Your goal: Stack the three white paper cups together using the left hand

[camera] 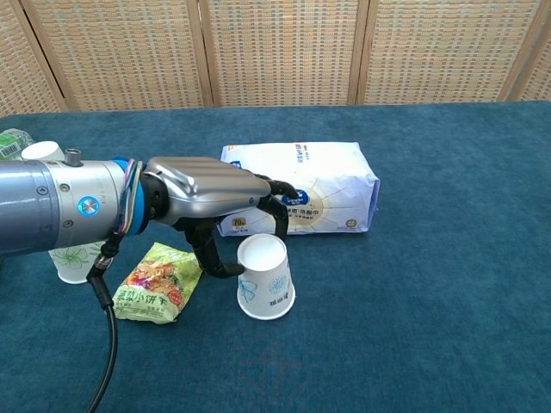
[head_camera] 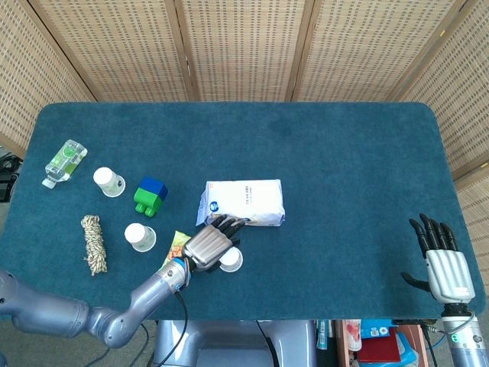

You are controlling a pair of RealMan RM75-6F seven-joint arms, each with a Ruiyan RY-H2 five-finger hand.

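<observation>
Three white paper cups stand on the blue table. One cup [head_camera: 109,182] is at the far left and a second cup [head_camera: 140,238] is nearer the front. The third cup [camera: 266,277] [head_camera: 230,261] stands narrow end up, slightly tilted, in front of the tissue pack. My left hand [camera: 211,198] [head_camera: 208,243] arches over this third cup, with its fingers [camera: 277,215] curled above the cup's far top edge and its thumb just left of the cup wall. It is not closed on the cup. My right hand [head_camera: 443,264] stays over the table's right front corner, its fingers spread and holding nothing.
A white tissue pack [camera: 301,194] lies just behind the hand. A green snack packet [camera: 155,284] lies left of the third cup. At the left are a green and blue block [head_camera: 150,196], a coil of rope [head_camera: 93,243] and a small bottle [head_camera: 65,161].
</observation>
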